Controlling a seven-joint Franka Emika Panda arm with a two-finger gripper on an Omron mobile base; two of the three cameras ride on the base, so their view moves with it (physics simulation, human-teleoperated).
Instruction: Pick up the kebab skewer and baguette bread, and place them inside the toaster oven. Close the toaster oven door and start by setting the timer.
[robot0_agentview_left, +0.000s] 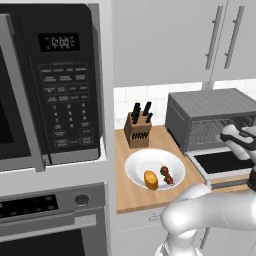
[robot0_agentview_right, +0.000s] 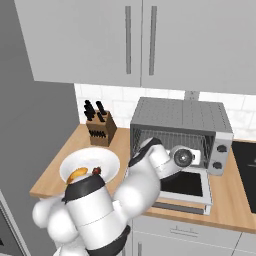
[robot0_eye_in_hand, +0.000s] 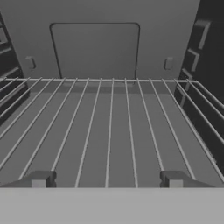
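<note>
While the toaster oven door (robot0_agentview_left: 220, 162) lies dropped open | pincer (robot0_eye_in_hand: 107, 179) wide, empty, over the wire rack (robot0_eye_in_hand: 109, 127) | kebab skewer (robot0_agentview_left: 166, 175), baguette bread (robot0_agentview_left: 150, 179) wait on plate (robot0_agentview_left: 135, 167), bench (robot0_agentview_left: 130, 197).

Arm extended forward with elbow bent, wrist held level. End effector (robot0_eye_in_hand: 107, 178) empty, its two fingertips (robot0_eye_in_hand: 40, 178) spread wide apart, pointing straight ahead; nothing held between the jaws

microwave (robot0_agentview_left: 55, 85) clock display (robot0_agentview_left: 60, 42) reading 12:00, keypad labels too small to read
</note>
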